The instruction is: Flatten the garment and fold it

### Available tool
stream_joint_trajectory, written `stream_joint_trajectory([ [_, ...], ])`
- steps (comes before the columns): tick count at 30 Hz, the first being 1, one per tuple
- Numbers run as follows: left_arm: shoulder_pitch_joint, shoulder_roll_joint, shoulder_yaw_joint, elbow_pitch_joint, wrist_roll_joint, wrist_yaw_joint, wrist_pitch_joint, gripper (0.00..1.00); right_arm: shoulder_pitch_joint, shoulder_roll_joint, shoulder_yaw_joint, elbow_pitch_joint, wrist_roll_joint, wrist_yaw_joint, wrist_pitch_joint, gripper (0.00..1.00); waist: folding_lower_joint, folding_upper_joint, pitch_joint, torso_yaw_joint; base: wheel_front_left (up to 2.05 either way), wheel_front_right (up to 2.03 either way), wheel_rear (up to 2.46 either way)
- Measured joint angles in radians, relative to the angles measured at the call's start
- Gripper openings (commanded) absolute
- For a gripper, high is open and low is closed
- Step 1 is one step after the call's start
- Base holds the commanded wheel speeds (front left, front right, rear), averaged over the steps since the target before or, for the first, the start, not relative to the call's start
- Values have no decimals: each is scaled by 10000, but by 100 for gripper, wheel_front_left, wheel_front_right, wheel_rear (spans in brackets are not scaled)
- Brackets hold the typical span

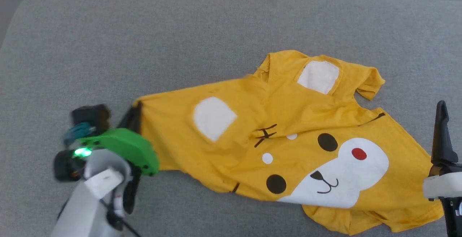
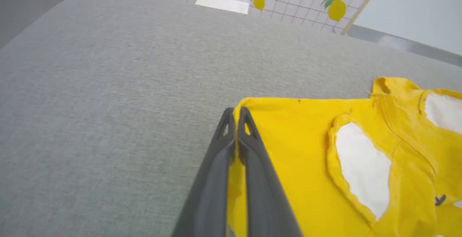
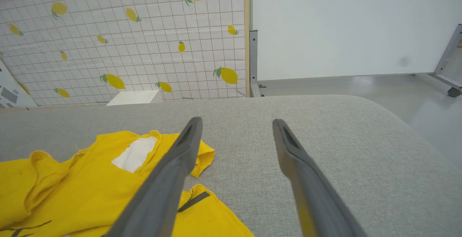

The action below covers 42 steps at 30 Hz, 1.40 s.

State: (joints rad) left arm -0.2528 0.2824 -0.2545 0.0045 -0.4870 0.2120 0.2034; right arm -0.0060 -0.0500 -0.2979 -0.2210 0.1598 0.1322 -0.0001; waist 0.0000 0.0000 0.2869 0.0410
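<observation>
The garment [image 1: 288, 146], a bright yellow T-shirt with a cartoon face, white patches and black marks, lies rumpled across the grey padded surface. My left gripper [image 1: 133, 116] sits at the shirt's left corner, its two dark fingers pressed together on the yellow edge [image 2: 236, 116]. Cloth shows between the fingers in the left wrist view. My right gripper [image 3: 236, 123] hovers open beside the shirt's right edge, nothing between its fingers. In the head view one of its dark fingers [image 1: 442, 132] stands at the far right, by the shirt's side.
The grey padded surface [image 1: 144, 42] stretches far to the back and left, with rounded corners. Behind it stands a tiled lemon-print wall [image 3: 126, 49], a small white box [image 3: 133, 97] and a white panel [image 3: 343, 27]. Bare floor lies off the right edge.
</observation>
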Motion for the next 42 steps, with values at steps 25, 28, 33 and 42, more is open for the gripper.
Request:
stream_joint_trajectory([
  [25, 4271, 286, 3348, -2266, -1569, 1751, -771, 0, -336, -2, 349, 211, -40, 0, 1329, 100, 0, 0, -293, 950, 0, 0, 0],
  [28, 4005, 245, 3041, -2468, -1530, 1682, -769, 0, -1433, 4, 1051, 268, -81, 0, 2531, 100, 0, 0, -265, 1039, 0, 0, 0],
  [33, 3610, 224, 2600, -2842, -1352, 1618, -713, 0, -3591, -213, 2088, 1043, -117, 0, 4905, 100, 0, 0, -32, 1102, 0, 0, 0],
  [42, 2949, 0, 1793, -3158, -1114, 1434, -639, 0, -6043, -982, 3012, 3191, -215, 0, 7419, 100, 0, 0, 587, 1388, 0, 0, 0],
])
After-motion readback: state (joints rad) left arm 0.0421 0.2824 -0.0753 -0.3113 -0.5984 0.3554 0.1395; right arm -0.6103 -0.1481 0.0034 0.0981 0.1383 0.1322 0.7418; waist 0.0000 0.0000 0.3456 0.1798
